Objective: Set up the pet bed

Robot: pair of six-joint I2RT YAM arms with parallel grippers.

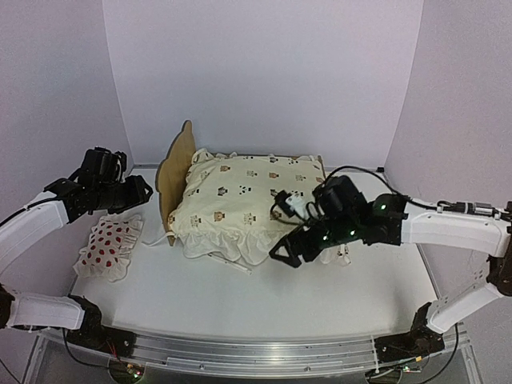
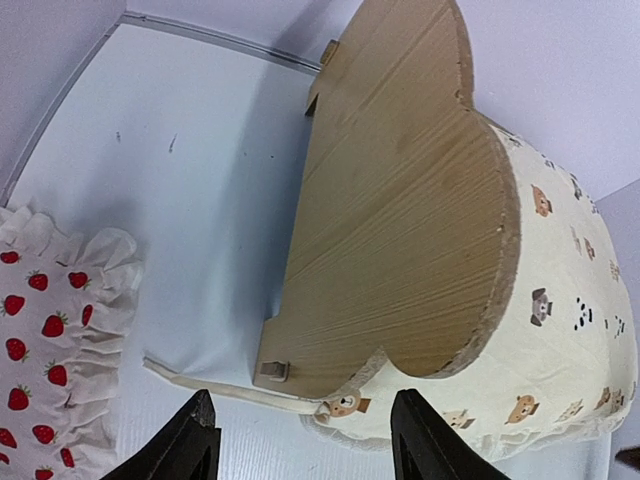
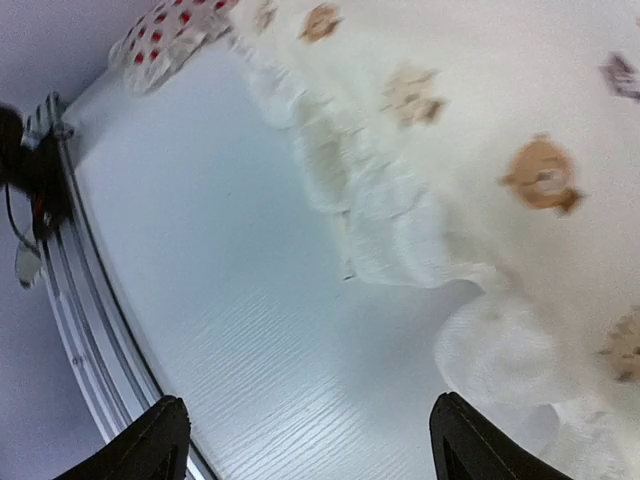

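The bed (image 1: 178, 170) stood in the middle of the tabletop (image 1: 240, 308), with its tall wooden end on the left. A cushion (image 1: 250, 200) with little bears lay on top and hid most of it. The left claw (image 1: 134, 192) hung just left of that wooden end, not touching, fingers apart and holding nothing. The right claw (image 1: 290, 252) was by the cushion's near right corner, wide open and empty too. A strawberry pillow (image 1: 110, 246) lay left of the bed.

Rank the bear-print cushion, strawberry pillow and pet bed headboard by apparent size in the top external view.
1. bear-print cushion
2-3. strawberry pillow and pet bed headboard: too close to rank, the headboard showing nearly edge-on.
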